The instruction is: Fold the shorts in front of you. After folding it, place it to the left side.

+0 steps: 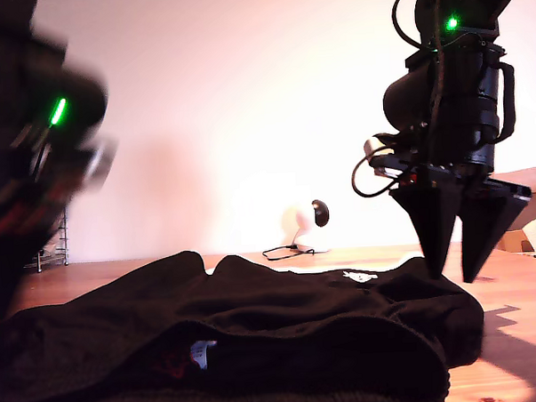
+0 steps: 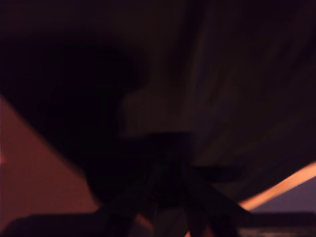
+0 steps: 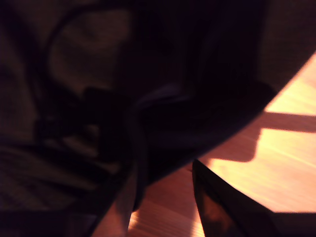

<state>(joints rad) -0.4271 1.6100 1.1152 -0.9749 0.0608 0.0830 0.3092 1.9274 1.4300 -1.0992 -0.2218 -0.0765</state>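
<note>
Shorts (image 1: 256,326): black, soft fabric, spread in a rumpled heap on the wooden table (image 1: 523,332), filling the near foreground of the exterior view. Ribbed waistband along the nearest edge; small pale label (image 1: 202,351) visible in a fold opening; white mark (image 1: 358,275) on the far upper surface.

My second gripper (image 1: 458,268): at the exterior view's right, pointing down, jaws parted with a clear gap between the two dark tapered fingers (image 1: 429,225). Tips just above the shorts' edge toward the exterior view's right, at the boundary between cloth and bare table; contact with the fabric cannot be confirmed. Second wrist view: fingers spread, with the shorts' (image 3: 187,98) dark edge and sunlit table (image 3: 276,163) between and beyond them; nothing held.

My first gripper (image 2: 170,197): first wrist view very dark and blurred; dark fabric (image 2: 237,89) fills most of the frame, close over the fingers, with slivers of table (image 2: 29,177) at the edges. Jaw state cannot be determined. Arm (image 1: 35,158) at the exterior view's left: motion-blurred, green indicator (image 1: 58,110) lit, lower part cut off by the frame edge beside the shorts.

Background: pale wall, small round lamp-like object (image 1: 320,212) with cable (image 1: 288,251) on the far table.
</note>
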